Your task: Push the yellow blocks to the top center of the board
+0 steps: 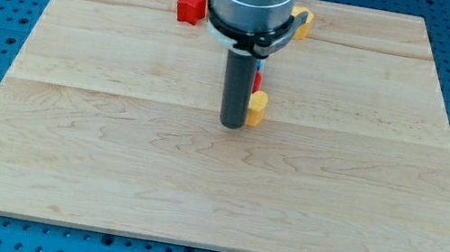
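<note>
A small yellow block (256, 108) lies near the board's middle, a little above centre. My tip (232, 124) stands right at its left side, touching or almost touching it. A sliver of a red block (257, 82) shows just above the yellow block, mostly hidden by the rod. A second yellow block (302, 23) sits near the view's top, right of centre, partly hidden by the arm's body. Its shape cannot be made out.
A red star-shaped block (191, 6) lies near the view's top, left of the arm. The wooden board (107, 170) rests on a blue perforated table. The arm's grey body hides part of the top centre.
</note>
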